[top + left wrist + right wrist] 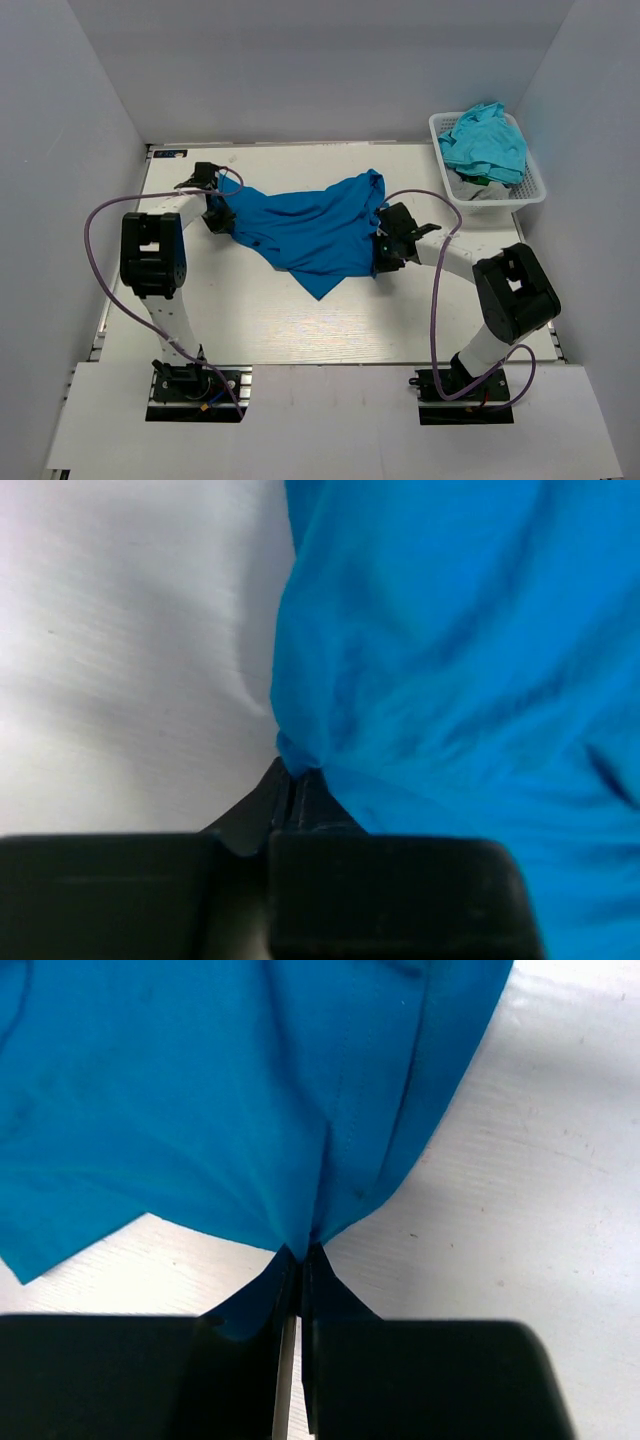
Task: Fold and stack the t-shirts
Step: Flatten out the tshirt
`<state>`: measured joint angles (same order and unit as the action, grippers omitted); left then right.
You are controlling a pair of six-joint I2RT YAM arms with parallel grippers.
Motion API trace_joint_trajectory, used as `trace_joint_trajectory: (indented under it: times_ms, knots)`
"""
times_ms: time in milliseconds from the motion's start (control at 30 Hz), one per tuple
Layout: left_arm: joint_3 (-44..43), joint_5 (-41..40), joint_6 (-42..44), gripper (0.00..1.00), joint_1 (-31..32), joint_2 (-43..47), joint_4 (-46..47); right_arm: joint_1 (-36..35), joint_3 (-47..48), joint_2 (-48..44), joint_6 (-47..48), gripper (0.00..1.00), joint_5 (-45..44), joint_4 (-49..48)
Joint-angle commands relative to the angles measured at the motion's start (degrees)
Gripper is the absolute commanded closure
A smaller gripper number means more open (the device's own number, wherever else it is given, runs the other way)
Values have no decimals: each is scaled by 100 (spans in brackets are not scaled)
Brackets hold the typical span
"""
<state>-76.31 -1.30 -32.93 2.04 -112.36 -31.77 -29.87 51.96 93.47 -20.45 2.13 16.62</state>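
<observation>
The royal blue t-shirt lies between my two grippers on the middle of the white table, one corner pointing to the front. My left gripper is shut on the shirt's left edge; in the left wrist view its jaws pinch a bunch of blue cloth. My right gripper is shut on the shirt's right edge; in the right wrist view it grips a pleat of the cloth. Turquoise-teal t-shirts lie piled in the basket.
The white lattice basket stands at the table's far right corner. Grey walls close in the table on three sides. Purple cables loop out from both arms.
</observation>
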Motion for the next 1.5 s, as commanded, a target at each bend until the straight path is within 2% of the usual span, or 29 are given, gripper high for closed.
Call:
trace_joint_trajectory:
  times_ms: [0, 133, 267, 400, 533, 667, 1067, 1200, 1300, 1467]
  knots:
    - [-68, -81, 76, 100, 15, 284, -171, -10, 296, -250, 137, 100, 86, 104]
    - [125, -142, 76, 100, 15, 854, -233, -10, 419, -461, 164, 100, 130, 288]
    - [240, 130, 216, 100, 68, 1619, 12, -2, 683, -847, 243, 100, 296, 508]
    - [-59, 753, 331, 100, 130, 2313, -40, -2, 1227, -1445, 340, 100, 314, 719]
    - [-392, 763, 270, 100, 130, 2981, -303, 16, 1938, -1919, 384, 100, -19, 921]
    - [-980, 763, 269, 100, 68, 3588, -444, 16, 2545, -2350, 480, 100, -730, 1176]
    - [-2993, 1570, 384, 100, 121, 4810, -1032, 7, 4364, -3668, 972, 100, -802, 1229]
    - [-3976, 1835, 436, 100, 69, 5144, -1278, 16, 5006, -3933, 1245, 100, -5, 1317]
    - [-4670, 1888, 436, 100, 68, 5346, -1463, 7, 5471, -4100, 1324, 100, 261, 1458]
    - [-4972, 2256, 297, 100, 68, 5864, -1297, 16, 5622, -4758, 1324, 100, 788, 983]
